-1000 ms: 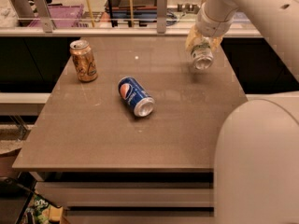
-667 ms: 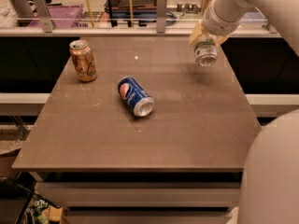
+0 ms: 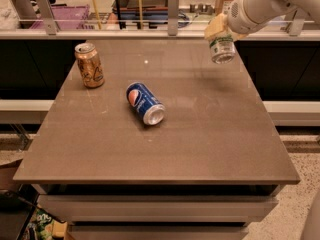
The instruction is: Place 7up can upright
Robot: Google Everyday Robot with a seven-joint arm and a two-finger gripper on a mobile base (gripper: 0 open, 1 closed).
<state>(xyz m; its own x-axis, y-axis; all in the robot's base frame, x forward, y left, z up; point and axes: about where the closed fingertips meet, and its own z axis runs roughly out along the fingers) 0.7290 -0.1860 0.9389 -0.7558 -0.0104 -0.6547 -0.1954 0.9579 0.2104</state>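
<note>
The 7up can (image 3: pixel 221 49), pale white and green with a silver end, hangs in my gripper (image 3: pixel 220 34) above the far right part of the brown table (image 3: pixel 160 149). The gripper is shut on the can's upper part. The can is tilted well over, with its silver bottom end showing toward the camera. It is held clear of the table top. My white arm (image 3: pixel 265 4) reaches in from the upper right.
A blue Pepsi can (image 3: pixel 145 103) lies on its side near the table's middle. A gold can (image 3: pixel 89 65) stands upright at the far left. A rail with posts (image 3: pixel 172 6) runs along the table's far edge.
My arm has drawn back to the upper right and lifted, carrying the 7up can a little higher. The Pepsi can and gold can have not moved.
</note>
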